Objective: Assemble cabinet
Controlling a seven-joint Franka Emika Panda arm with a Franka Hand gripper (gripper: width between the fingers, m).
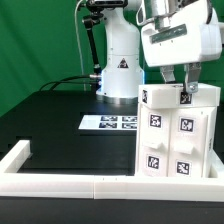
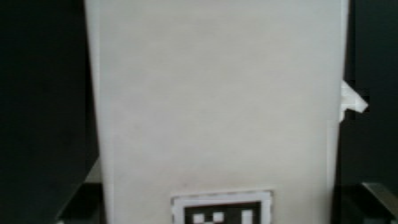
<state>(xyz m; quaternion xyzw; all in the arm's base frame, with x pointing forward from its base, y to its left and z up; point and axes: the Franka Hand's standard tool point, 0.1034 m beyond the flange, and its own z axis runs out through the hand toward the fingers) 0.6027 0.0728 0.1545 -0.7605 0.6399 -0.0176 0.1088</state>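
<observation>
The cabinet (image 1: 178,135) is a tall white box standing upright at the exterior view's right, with several black-and-white tags on its front. My gripper (image 1: 178,90) comes down from above onto its top edge, one finger on each side of the white panel. In the wrist view the cabinet panel (image 2: 214,100) fills the space between the jaws, with one tag (image 2: 226,207) near them. A dark fingertip (image 2: 77,205) shows at the panel's edge. The jaws look closed on the panel.
The marker board (image 1: 110,123) lies flat on the black table behind the cabinet. Low white border rails (image 1: 60,185) run along the front and the exterior view's left. The robot base (image 1: 118,70) stands at the back before a green curtain.
</observation>
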